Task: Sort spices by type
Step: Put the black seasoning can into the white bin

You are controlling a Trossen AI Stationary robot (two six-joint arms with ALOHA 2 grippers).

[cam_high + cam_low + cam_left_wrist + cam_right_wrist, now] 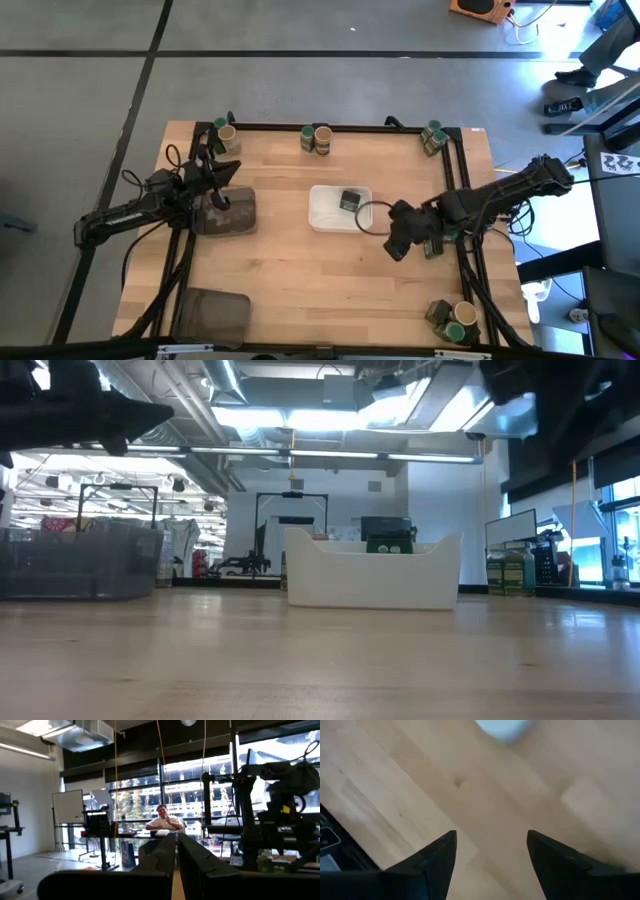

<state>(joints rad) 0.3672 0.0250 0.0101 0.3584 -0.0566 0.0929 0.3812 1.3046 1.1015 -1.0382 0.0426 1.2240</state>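
Wooden table, jars and tins clustered at its corners and far edge; one tin (350, 200) sits in the white tray (322, 218). Right gripper (490, 851) hangs open and empty right of the tray; left gripper (177, 851) shut, empty. Tins look light, rigid, probably slick: grip flat sides.

- Pale wooden table (300, 270), black-framed.
- White rectangular tray (325, 212) at its centre — one dark squarish tin (350, 201) inside.
- Two dark grey flat trays (228, 212) lie on the left side.
- Small spice jars (316, 138) cluster along edges and corners.
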